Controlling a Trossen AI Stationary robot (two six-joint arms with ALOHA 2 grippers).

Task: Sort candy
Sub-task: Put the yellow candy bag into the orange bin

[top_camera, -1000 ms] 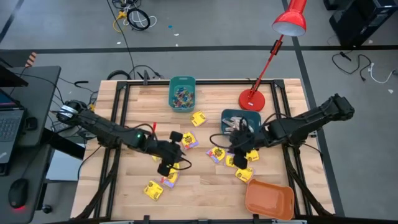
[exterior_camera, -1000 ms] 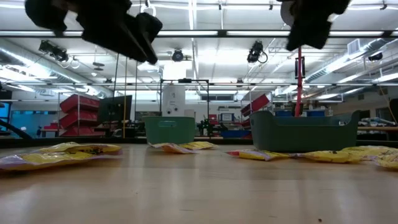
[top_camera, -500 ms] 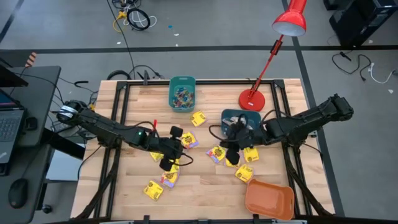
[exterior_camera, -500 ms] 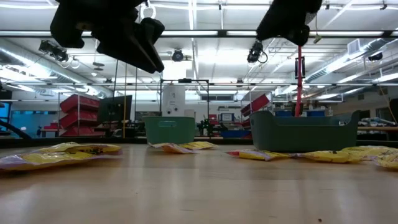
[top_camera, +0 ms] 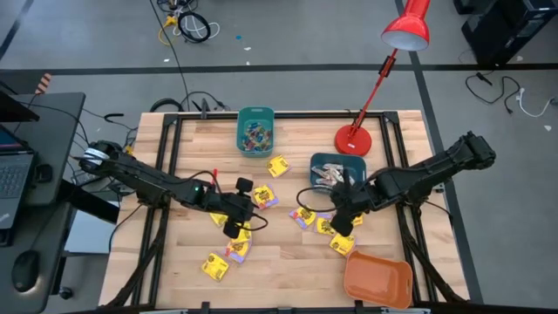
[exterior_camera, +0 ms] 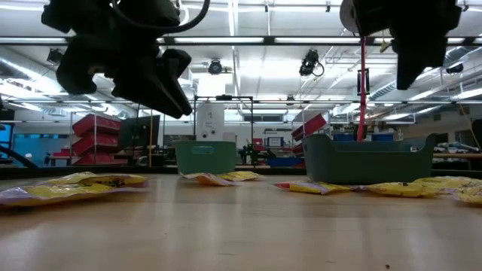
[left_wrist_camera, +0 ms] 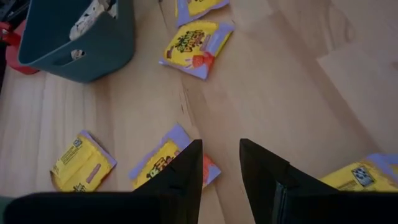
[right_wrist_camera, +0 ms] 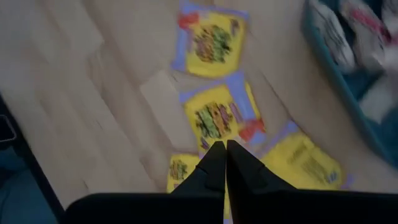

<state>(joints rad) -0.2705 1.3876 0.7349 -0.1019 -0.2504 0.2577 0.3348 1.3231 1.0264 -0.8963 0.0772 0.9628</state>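
Note:
Yellow candy packets lie flat and scattered on the wooden table (top_camera: pixel 288 262). My left gripper (left_wrist_camera: pixel 221 168) hovers open above the table's middle left (top_camera: pixel 234 228); bare wood shows between its fingers, and a yellow packet (left_wrist_camera: pixel 163 163) lies just beside one fingertip. My right gripper (right_wrist_camera: pixel 225 148) is shut on nothing. It hangs over a cluster of packets (right_wrist_camera: pixel 214 118) near the dark teal bin (top_camera: pixel 338 170). In the low view both grippers (exterior_camera: pixel 162 90) (exterior_camera: pixel 407 75) hang well clear of the tabletop.
A teal bin (top_camera: pixel 255 131) with small colourful pieces stands at the far middle. The dark teal bin holds pale pieces. An orange bin (top_camera: pixel 377 279) sits at the near right corner. A red desk lamp (top_camera: pixel 353 138) stands at the far right. More packets (top_camera: pixel 215 266) lie near left.
My left gripper has sunk a little toward the table, still open. My right gripper has shifted and sunk a little beside the dark teal bin, turning about its wrist. No packet has moved.

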